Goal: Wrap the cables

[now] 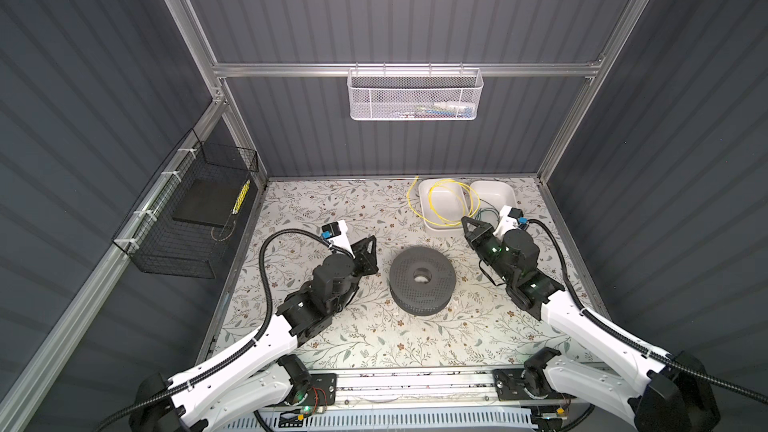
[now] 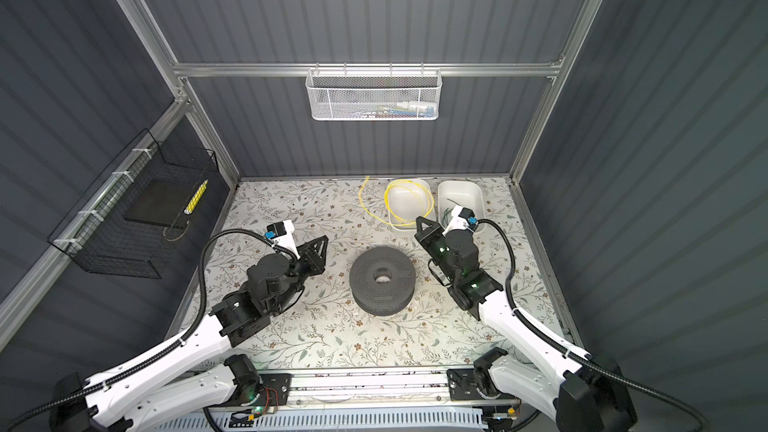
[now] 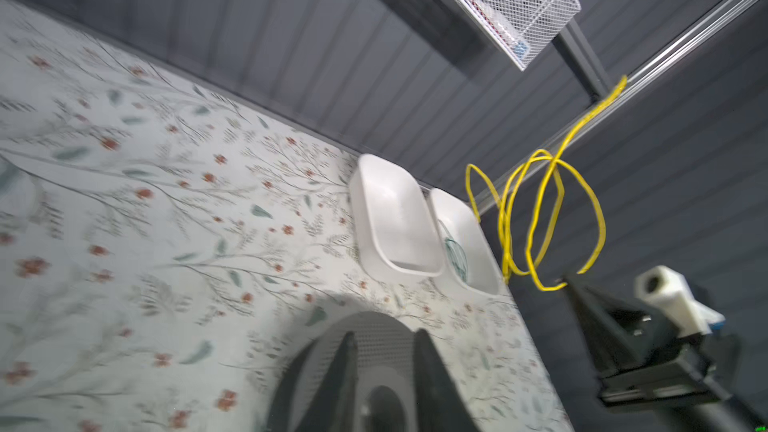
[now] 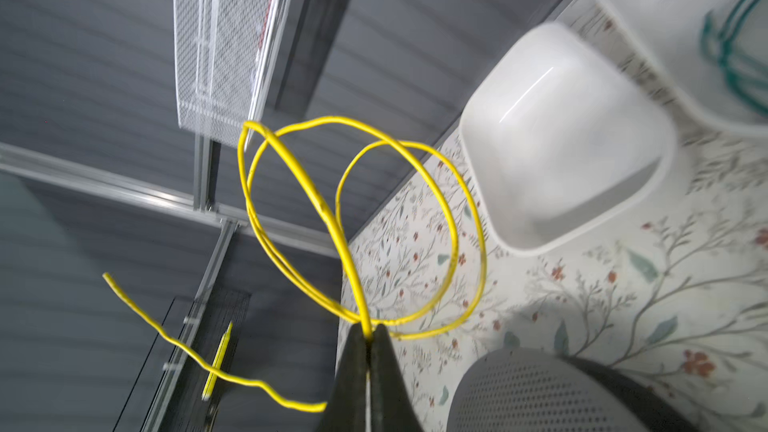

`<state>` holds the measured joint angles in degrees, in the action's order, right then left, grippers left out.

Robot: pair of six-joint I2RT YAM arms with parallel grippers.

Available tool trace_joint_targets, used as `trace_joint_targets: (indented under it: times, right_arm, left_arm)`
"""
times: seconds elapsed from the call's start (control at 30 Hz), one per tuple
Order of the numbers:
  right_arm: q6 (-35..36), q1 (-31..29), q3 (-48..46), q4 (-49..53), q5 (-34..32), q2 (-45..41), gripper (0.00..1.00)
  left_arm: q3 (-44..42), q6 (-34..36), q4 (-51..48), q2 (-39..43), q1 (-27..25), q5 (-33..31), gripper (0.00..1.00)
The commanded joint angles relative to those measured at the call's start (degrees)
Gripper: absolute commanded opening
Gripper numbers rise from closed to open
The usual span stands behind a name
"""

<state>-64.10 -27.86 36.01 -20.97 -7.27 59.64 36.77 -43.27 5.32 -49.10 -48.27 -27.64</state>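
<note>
Right end effector (image 4: 368, 331): pinched shut on the yellow wire (image 4: 316, 197), which passes between its tips.
Yellow wire: springy loops stand in the air off the right end effector. In both top views they lie across a white tray (image 1: 422, 201) and the bench beside it. One loose end trails off to the side.
Left end effector (image 3: 384, 340): fingers narrowly parted, nothing between them, near the spool but apart from it.
Spool (image 1: 403, 272): dark grey, perforated, lying flat mid-bench between the two arms.
Bench (image 1: 332, 326): flower-patterned top.
Trays: two white ones side by side at the back of the bench, right of centre. The second tray (image 1: 494, 191) holds a thin green wire (image 3: 455, 255).
Walls: white mesh basket (image 1: 415, 97) on the back rail, black wire basket (image 1: 187, 222) on the left wall.
</note>
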Motion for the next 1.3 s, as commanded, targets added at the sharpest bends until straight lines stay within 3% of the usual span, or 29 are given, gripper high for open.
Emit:
trace_joint_targets:
  times: [0.0,0.13,0.3,0.37,0.47,0.57,0.8,0.93,1.27]
  right_arm:
    - [1.9,0.2,0.1,-0.3,-2.2,-0.4,0.00]
    - [6.6,0.3,1.2,4.4,-1.5,-2.2,0.00]
    - [9.8,0.7,3.5,8.7,2.2,-2.9,0.00]
    - [10.1,0.7,4.1,9.3,4.2,-2.7,0.00]
    - [10.7,0.7,5.7,11.1,7.6,-2.2,0.00]
    - [10.9,0.8,6.6,12.5,11.6,-2.0,0.00]
    - [10.0,1.2,7.4,15.9,18.3,-2.7,0.00]
    - [10.0,1.3,7.0,16.6,19.7,-3.9,0.00]
    - [8.6,1.2,6.4,16.7,21.4,-4.9,0.00]
  left_arm:
    - [1.1,2.1,-2.6,4.0,0.3,-4.1,0.38]
    - [10.2,11.5,-14.4,3.4,0.2,-3.4,0.42]
    - [32.0,23.8,-34.4,-13.5,0.1,7.3,0.47]
    - [37.7,26.8,-37.6,-19.7,-1.1,11.5,0.50]
    - [43.5,31.9,-37.8,-27.0,-7.7,8.6,0.54]
    - [49.0,36.0,-37.1,-33.5,-11.4,10.2,0.57]
    - [51.5,41.8,-32.4,-40.3,-13.7,11.6,0.62]
    - [50.5,44.4,-30.3,-41.1,-13.8,8.5,0.62]
    - [48.2,47.7,-28.2,-42.4,-13.7,7.1,0.54]
